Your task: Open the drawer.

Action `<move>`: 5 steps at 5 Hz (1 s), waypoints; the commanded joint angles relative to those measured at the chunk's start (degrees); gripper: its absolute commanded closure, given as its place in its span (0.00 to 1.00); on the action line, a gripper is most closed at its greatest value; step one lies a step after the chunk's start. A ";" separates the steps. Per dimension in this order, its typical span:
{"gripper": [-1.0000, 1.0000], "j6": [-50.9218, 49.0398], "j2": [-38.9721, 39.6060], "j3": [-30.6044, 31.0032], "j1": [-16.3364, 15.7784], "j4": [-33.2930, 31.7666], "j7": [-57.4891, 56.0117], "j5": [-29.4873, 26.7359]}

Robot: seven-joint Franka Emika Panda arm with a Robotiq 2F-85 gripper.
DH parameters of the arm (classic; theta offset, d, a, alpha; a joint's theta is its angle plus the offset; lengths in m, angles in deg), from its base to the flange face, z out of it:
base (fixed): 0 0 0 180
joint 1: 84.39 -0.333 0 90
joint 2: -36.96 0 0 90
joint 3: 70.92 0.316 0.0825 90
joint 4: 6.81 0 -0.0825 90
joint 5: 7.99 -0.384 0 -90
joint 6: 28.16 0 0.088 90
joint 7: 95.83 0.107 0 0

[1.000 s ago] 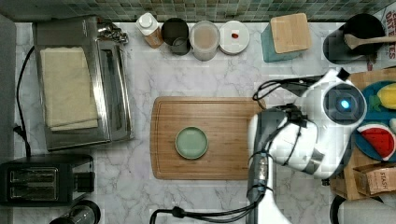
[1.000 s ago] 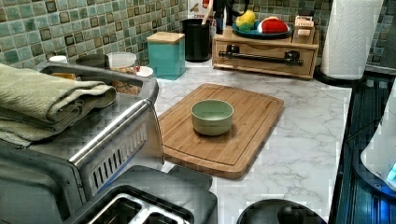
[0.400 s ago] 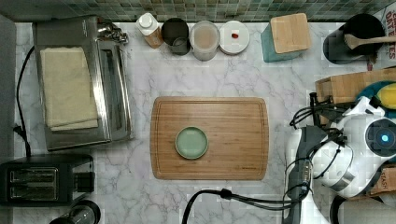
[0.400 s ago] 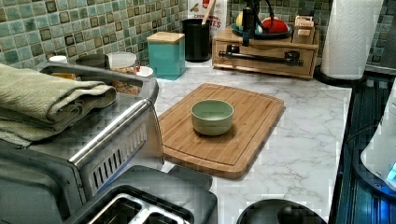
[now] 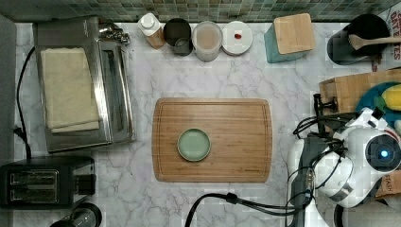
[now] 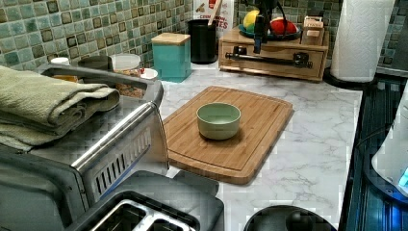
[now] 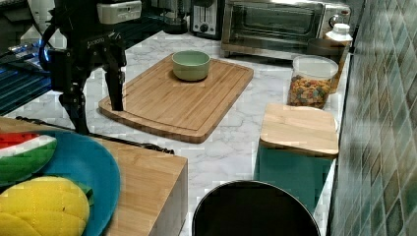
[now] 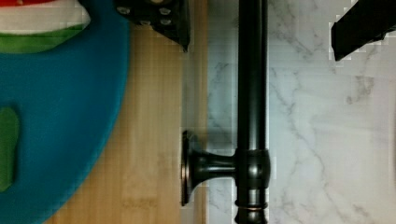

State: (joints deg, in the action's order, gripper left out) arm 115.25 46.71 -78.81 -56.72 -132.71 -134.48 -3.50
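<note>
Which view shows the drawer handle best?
Wrist view: the black bar handle and one mount are close up, flanked by open fingers. Left view shows its whole length from afar; right view a thin strip; top view just one end.

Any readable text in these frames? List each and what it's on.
"ATES": partial, red letters on the carton at the top view's upper right corner; the start is cut off.
"TASH": partial, on the orange packet beside the arm at the top view's right edge.
Label on the small box on top of the drawer unit: too small to read.
Lettering on the gripper body: too blurred to read.
</note>
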 commanded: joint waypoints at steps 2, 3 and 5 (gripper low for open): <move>0.00 8.23 0.92 -0.82 -1.74 -5.73 8.07 3.38; 0.00 10.14 2.52 -0.15 -0.89 -5.99 6.64 1.55; 0.00 16.43 6.68 0.40 -0.45 -6.84 6.35 -0.27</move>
State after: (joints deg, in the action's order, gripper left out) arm 132.34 53.04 -77.92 -57.94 -139.53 -129.61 -1.13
